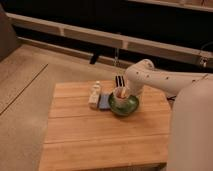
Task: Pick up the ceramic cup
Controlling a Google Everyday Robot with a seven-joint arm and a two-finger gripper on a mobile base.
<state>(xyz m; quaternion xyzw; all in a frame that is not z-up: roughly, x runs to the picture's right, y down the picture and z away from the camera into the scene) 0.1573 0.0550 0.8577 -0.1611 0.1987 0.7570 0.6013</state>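
Cream ceramic cup stands in green bowl; end effector just behind, grip state unclear.

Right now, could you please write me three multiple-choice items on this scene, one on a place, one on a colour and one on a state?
1. Where is the ceramic cup?
A. inside the green bowl
B. on the floor
C. at the table's near edge

2. What colour is the bowl?
A. red
B. green
C. black

3. How does the white bottle stand on the wooden table?
A. lying flat
B. upside down
C. upright

Answers: 1 A, the cup rises from within the bowl's rim, with the gripper just behind it. 2 B, its rim and wall read green. 3 C, its cap points up, left of the bowl.
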